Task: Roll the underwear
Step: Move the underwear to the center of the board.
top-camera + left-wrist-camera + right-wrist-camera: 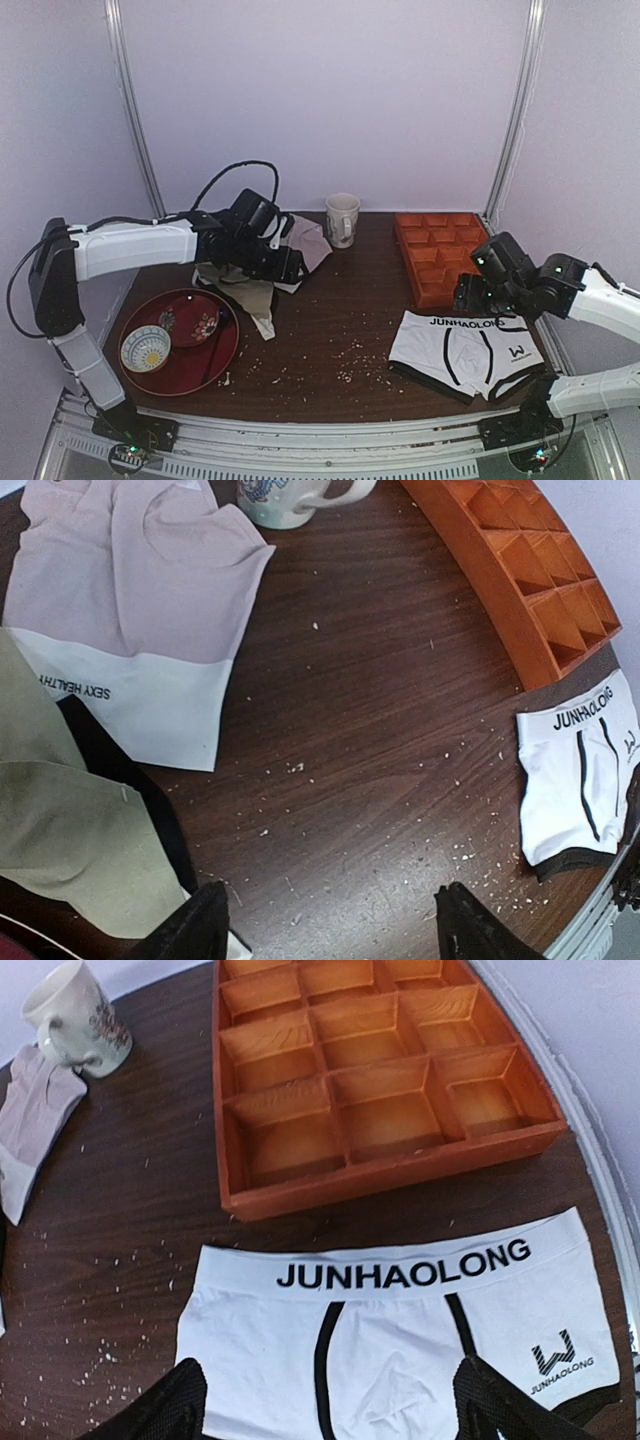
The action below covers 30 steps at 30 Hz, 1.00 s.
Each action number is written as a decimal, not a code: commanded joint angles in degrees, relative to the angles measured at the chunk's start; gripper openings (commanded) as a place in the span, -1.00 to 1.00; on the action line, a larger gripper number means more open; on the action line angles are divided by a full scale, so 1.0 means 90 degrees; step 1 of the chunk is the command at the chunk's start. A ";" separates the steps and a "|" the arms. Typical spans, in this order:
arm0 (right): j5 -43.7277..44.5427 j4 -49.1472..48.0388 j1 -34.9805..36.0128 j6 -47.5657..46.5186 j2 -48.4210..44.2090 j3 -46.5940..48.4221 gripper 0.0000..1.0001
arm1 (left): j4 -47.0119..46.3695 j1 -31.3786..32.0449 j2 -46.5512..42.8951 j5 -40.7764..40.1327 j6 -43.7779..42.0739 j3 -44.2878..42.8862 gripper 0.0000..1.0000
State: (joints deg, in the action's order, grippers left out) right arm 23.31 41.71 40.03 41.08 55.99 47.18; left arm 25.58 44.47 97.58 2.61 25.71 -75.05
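L hand point(330, 917) & R hand point(330, 1392) open – underwear point(400, 1325) flat.

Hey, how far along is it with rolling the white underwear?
Nothing looks done yet: the underwear lies flat and unrolled. In hand: the right arm hangs over it, jaws open, gripping nothing; the left arm sits over the other clothes, jaws open too. Left to do: the grasp and the whole roll.
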 commanded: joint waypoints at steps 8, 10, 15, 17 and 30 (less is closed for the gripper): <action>-0.0113 -0.0330 0.1029 0.0682 0.2274 0.0601 0.49 | -0.0408 -0.0029 0.0321 0.0958 0.0320 -0.0311 0.76; -0.0145 -0.0599 0.1125 0.0657 0.2575 0.0653 0.48 | -0.0387 -0.0029 0.0389 0.1014 0.0343 -0.0352 0.74; 0.0067 -0.0606 0.1111 0.0866 0.3503 0.1122 0.32 | -0.0402 -0.0029 0.0339 0.1164 0.0431 -0.0247 0.72; 0.0031 -0.0539 0.1097 0.0887 0.3924 0.1426 0.16 | -0.0410 -0.0024 0.0268 0.1128 0.0451 -0.0137 0.72; -0.0241 -0.0363 0.0522 0.1158 0.5440 0.2426 -0.24 | -0.0226 -0.0038 -0.0379 0.0630 0.0463 0.0373 0.73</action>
State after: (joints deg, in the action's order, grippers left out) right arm 21.37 36.51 45.80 50.30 103.07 66.89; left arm 24.14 44.47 97.65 10.39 29.63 -72.90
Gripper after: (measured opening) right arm 0.383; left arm 0.866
